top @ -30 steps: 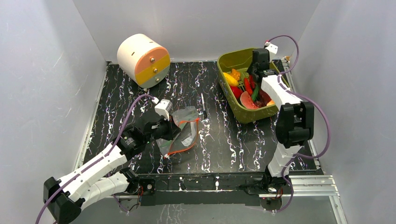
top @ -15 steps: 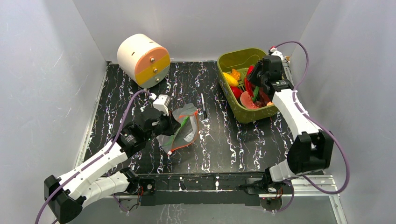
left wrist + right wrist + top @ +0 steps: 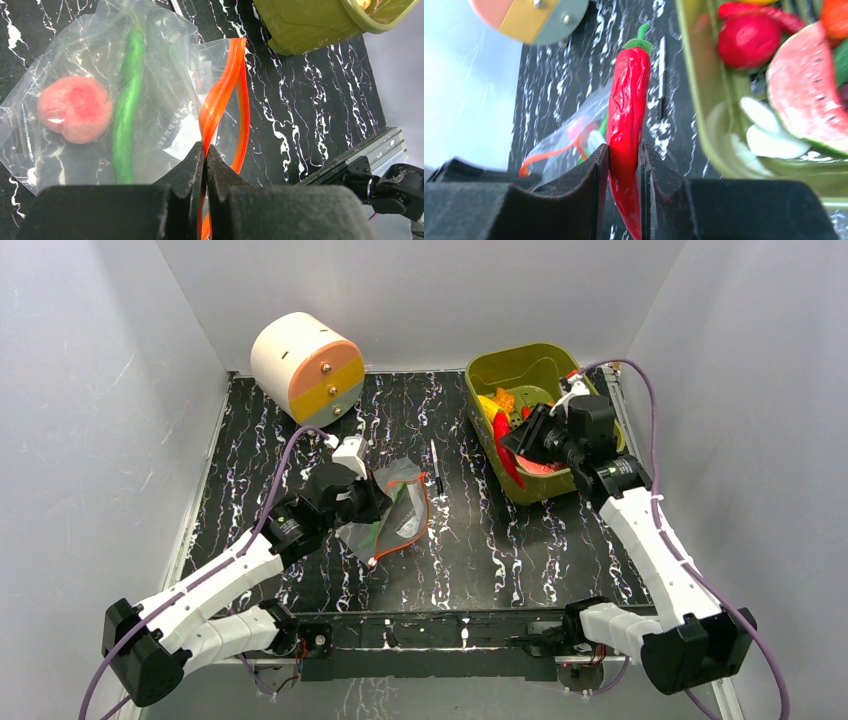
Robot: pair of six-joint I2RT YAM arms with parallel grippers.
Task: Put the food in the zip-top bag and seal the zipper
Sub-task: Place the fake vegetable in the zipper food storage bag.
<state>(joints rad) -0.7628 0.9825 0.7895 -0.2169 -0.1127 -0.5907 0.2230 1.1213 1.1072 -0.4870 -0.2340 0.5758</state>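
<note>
Right tool [image 3: 624, 165], pinching chili [image 3: 626, 100], has swung from tub [image 3: 704, 115] toward bag [image 3: 150, 60] | left tool [image 3: 205, 160] clamps zipper [image 3: 220, 100], mouth agape

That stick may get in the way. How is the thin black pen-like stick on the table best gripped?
Come straight down on the thin black pen-like stick, at its middle. It lies flat on the black marbled table, running near to far, so close across its narrow width, from left and right. The clear plastic bag lies close on its left.
</note>
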